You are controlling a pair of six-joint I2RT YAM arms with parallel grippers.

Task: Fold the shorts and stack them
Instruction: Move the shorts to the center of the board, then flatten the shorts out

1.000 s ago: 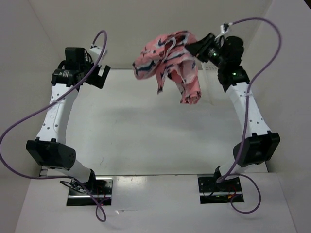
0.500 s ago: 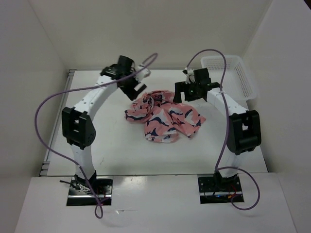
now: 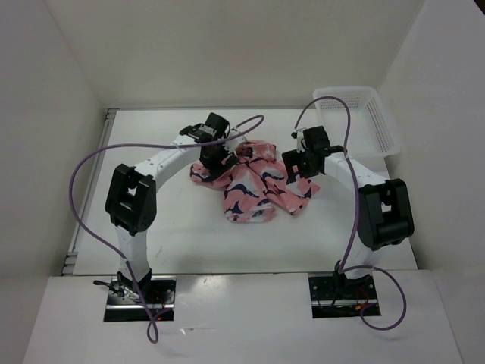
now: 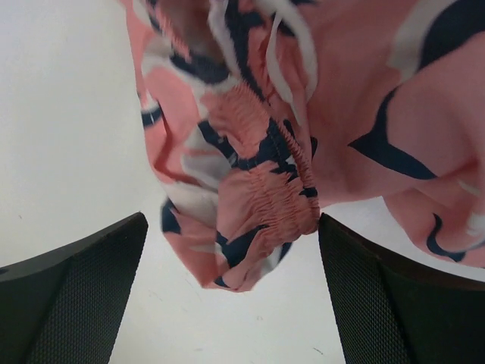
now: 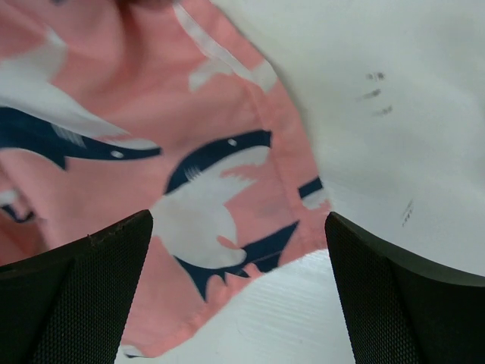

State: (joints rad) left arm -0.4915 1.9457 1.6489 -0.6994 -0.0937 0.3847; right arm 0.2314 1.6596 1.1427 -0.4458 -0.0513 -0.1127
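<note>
The shorts (image 3: 254,186) lie crumpled in the middle of the bench (image 3: 167,227). The left fingers (image 4: 68,303) stand wide apart astride their left side. The right fingers (image 5: 76,296) gape over the right side, gripping nothing.

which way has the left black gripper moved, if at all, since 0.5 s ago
Yes: the left gripper has come nearer the arm bases, away from the far edge of the white table, over the salmon-pink shark-print cloth shorts.

Soft matt cloth shorts (image 3: 254,186) on a smooth white table (image 3: 174,227).
</note>
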